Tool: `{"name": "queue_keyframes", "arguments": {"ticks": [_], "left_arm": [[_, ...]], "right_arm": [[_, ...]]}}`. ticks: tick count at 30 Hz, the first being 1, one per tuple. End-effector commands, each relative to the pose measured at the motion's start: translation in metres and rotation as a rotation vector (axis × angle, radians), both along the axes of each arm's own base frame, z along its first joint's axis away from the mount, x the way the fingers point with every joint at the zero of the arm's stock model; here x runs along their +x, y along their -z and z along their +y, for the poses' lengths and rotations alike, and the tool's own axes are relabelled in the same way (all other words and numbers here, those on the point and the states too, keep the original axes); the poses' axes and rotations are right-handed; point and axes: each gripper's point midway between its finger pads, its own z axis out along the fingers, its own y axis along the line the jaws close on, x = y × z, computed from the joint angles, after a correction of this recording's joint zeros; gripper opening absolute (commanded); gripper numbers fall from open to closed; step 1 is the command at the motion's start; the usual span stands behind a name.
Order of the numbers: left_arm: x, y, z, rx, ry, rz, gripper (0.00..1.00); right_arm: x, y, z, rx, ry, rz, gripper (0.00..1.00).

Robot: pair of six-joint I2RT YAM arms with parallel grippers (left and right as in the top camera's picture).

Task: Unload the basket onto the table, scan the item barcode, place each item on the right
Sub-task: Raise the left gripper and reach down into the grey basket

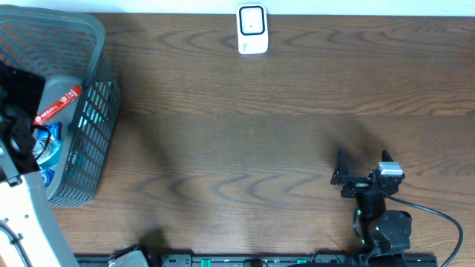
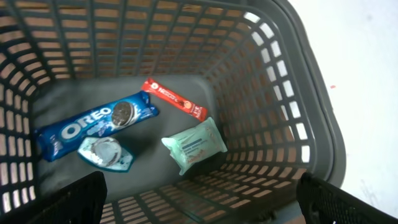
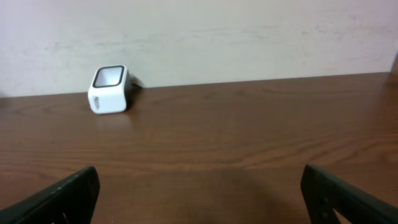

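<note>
My left gripper [image 2: 205, 208] and right gripper [image 3: 199, 196] both stand wide open and empty, the OREO pack [image 2: 93, 127] lies in the grey basket [image 2: 298, 93] at left (I can't read the print on the red stick [image 2: 174, 99]), scanner [image 1: 252, 30] at the far edge.

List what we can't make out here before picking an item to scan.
Barcodes: left wrist view shows none on the Oreo pack, red stick, wipes pack or small blue pouch; print too small, undersides hidden.
Basket contents: overhead, mostly covered by the left arm.
Scanner window: overhead and right wrist, too small to read.
</note>
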Motion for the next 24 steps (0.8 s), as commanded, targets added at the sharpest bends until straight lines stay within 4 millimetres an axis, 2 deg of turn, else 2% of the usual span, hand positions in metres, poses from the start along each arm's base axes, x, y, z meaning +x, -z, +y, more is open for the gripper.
{"name": "queue_keyframes", "arguments": {"ticks": [1, 5, 9, 12, 18, 24], "left_arm": [[-0.003, -0.007, 0.005, -0.012, -0.051, -0.032, 0.98], [-0.008, 0.005, 0.006, -0.074, -0.116, -0.014, 0.98], [-0.034, 0.042, 0.011, -0.284, -0.417, 0.021, 0.98], [-0.04, 0.066, 0.014, -0.367, -0.533, 0.086, 0.98], [-0.025, 0.108, 0.025, -0.422, -0.595, 0.215, 0.98], [-0.013, 0.133, 0.032, -0.44, -0.614, 0.273, 0.98]], "right_arm": [[0.0, 0.001, 0.0, -0.014, 0.002, 0.002, 0.99], [0.0, 0.001, 0.0, -0.014, 0.002, 0.002, 0.99], [0.0, 0.001, 0.0, -0.014, 0.002, 0.002, 0.99], [0.0, 0.001, 0.0, -0.014, 0.002, 0.002, 0.99], [0.0, 0.001, 0.0, -0.014, 0.002, 0.002, 0.99], [0.0, 0.001, 0.0, -0.014, 0.002, 0.002, 0.99]]}}
